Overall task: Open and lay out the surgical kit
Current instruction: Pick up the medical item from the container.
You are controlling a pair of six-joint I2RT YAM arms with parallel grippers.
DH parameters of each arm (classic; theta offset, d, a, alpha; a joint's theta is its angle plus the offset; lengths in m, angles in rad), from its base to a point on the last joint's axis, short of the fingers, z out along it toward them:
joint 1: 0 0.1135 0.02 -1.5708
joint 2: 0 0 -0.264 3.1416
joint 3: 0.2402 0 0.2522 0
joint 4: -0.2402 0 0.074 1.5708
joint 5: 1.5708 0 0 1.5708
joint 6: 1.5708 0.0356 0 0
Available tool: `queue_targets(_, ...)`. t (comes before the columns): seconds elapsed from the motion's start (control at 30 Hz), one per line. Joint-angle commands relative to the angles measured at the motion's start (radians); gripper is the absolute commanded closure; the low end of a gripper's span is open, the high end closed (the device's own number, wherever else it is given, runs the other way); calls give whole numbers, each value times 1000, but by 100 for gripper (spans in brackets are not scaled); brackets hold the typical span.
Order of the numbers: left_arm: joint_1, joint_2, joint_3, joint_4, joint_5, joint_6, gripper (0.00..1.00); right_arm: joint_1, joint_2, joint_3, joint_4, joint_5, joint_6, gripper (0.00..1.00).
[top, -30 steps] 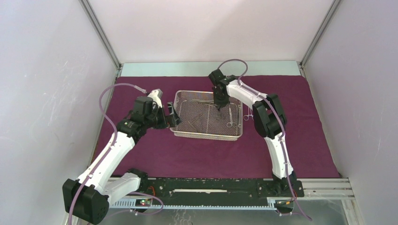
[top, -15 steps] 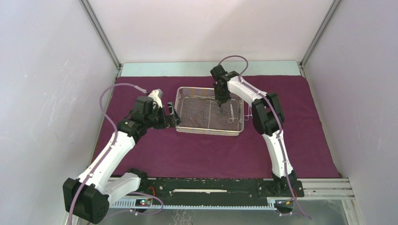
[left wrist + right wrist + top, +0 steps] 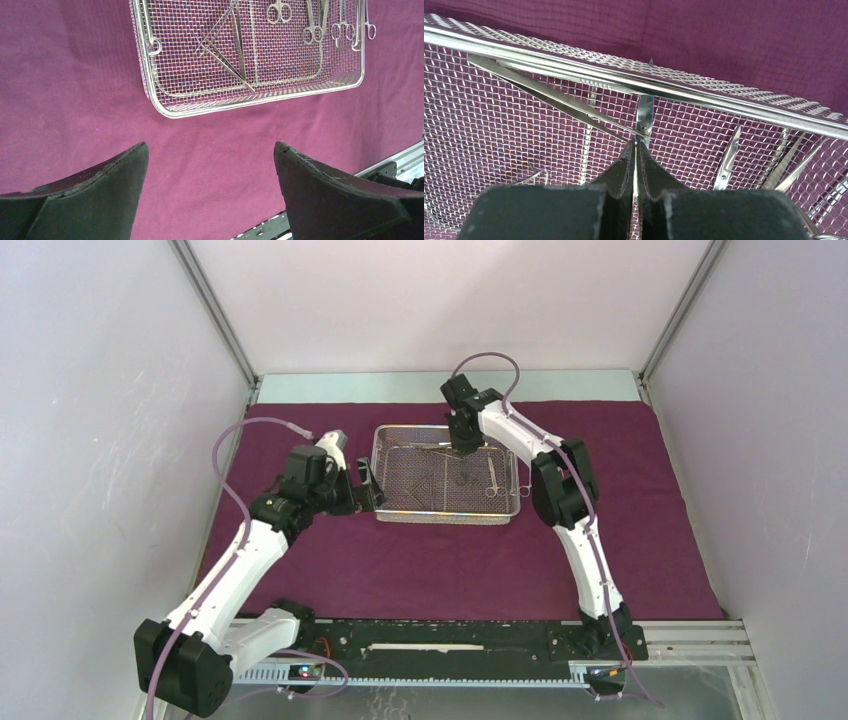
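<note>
The left gripper (image 3: 370, 485) hangs well above the purple cloth (image 3: 450, 570), just beside the left end of the wire tray (image 3: 445, 520), and does not touch it. Its jaws are spread wide apart and there is nothing between them. In the left wrist view its two black fingers (image 3: 117, 172) stand far from each other, with only cloth under them and the near edge of the tray a little way off. The purple cloth is spread flat and covers most of the table. The wire tray sits on the cloth near the back, about in the middle, flat on its bottom. Inside the tray, on the left side, lie the tweezers (image 3: 415, 483), crossed over each other in a V shape. On the right side of the tray lie the ring-handled tools (image 3: 492, 480), close to the right wall. The right gripper (image 3: 462, 447) points down into the back part of the tray, close to its far wall. Its jaws are squeezed nearly together on a thin steel tool (image 3: 644, 112), which sticks out from between the fingertips and reaches up to the tray's rim. The long tweezers (image 3: 549, 95) lie along that far wall, just left of the held tool
</note>
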Motion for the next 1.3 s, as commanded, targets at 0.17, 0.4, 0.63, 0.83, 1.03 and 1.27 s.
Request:
queue_targets(0.17,6,6,-12,30,20,3,0,-2,-40,8,-20,47,18,85)
queue_targets(0.4,6,5,-12,30,22,3,0,-15,-42,39,-3,64,53,67)
queue_targets(0.63,6,9,-12,31,25,2,0,-14,26,118,-8,67,80,63)
queue_targets(0.83,6,11,-12,31,25,4,0,-20,60,140,-1,76,96,63)
queue_targets(1.03,6,11,-13,31,22,3,0,-19,76,132,0,80,98,64)
queue_targets(1.27,6,12,-14,30,20,3,0,-24,94,130,15,81,113,65)
